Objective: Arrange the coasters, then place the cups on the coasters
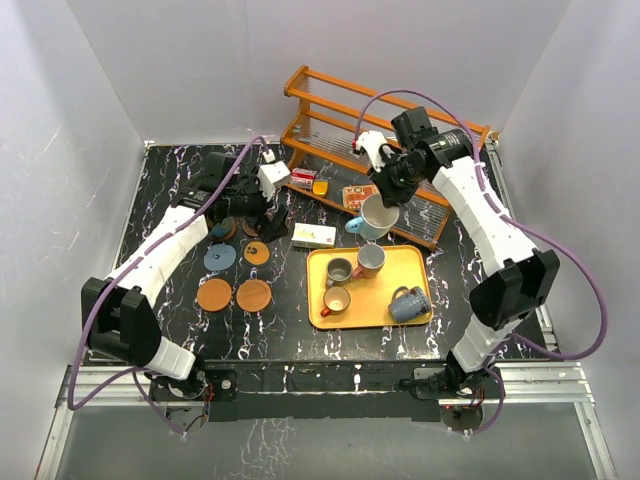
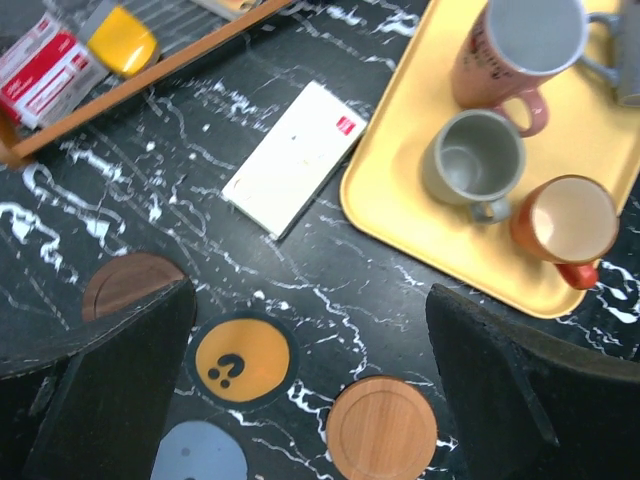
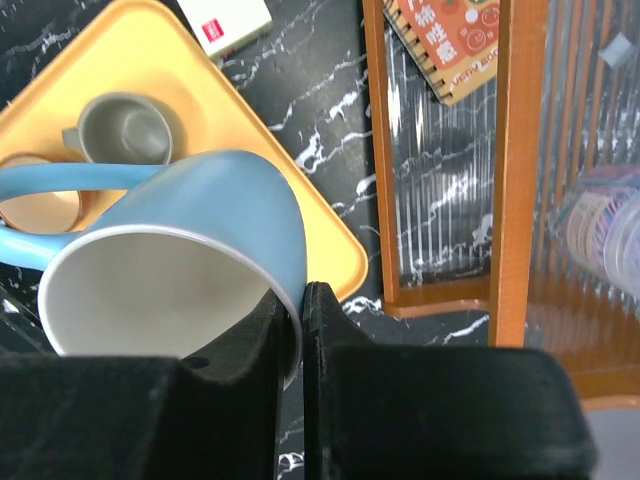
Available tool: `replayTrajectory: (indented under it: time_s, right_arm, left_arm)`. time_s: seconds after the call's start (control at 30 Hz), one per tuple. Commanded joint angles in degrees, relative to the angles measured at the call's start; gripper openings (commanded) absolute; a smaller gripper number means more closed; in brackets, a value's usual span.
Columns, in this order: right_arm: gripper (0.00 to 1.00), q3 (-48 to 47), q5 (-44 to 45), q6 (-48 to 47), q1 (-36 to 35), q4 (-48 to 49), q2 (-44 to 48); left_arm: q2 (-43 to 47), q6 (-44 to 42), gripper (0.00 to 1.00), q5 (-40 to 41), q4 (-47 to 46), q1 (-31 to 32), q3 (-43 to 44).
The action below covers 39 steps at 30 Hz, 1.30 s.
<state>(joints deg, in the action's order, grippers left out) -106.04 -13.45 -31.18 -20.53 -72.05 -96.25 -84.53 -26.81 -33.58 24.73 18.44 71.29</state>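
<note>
Right end effector (image 3: 302, 300) pinches one blue cup (image 3: 200, 200) — left end effector (image 2: 310, 295) spread — four cups (image 1: 340, 268) on tray (image 1: 372, 298).

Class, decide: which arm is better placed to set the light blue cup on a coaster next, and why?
Right. The right gripper is shut on the rim of the light blue cup, holding it tilted near the yellow tray. The left gripper hangs open over the coasters, holding nothing.
</note>
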Motion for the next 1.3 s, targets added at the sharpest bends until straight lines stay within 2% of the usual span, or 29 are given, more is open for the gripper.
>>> replayTrajectory:
  time_s: [0.0,0.27,0.5,0.63,0.93,1.13,1.27]
  right_arm:
    - [0.00,-6.8,-4.4,5.3,-1.2,2.8,-2.5]
    - [0.00,-12.7,-6.1,9.7,-3.7,3.0,-9.5]
    - [0.00,-15.6,-6.6,11.3,-6.7,2.9,-12.4]
    - [0.00,-15.2,-8.2,11.9,-7.6,3.2,-12.9]
    - [0.00,-14.9,-10.5,12.7,-7.9,3.8,-13.2]
    - [0.00,-14.5,-11.2,12.8,-7.9,3.8,-13.4]
    - [0.00,-14.3,-11.5,13.0,-8.0,3.9,-13.6]
  left_arm:
    - [0.6,-1.9,0.97,-5.1,2.8,3.2,4.5]
    - [-2.1,-4.6,0.94,-5.8,5.2,9.6,10.5]
    - [-4.1,-4.2,0.89,2.1,2.5,14.9,11.7]
    - [-4.4,-3.6,0.80,3.5,0.4,15.9,10.4]
    - [-4.5,-3.6,0.53,4.2,-1.7,16.5,7.9]
    - [-3.9,-4.2,0.44,4.9,-1.9,16.5,6.9]
    - [-3.8,-3.6,0.30,4.2,-2.0,16.5,7.2]
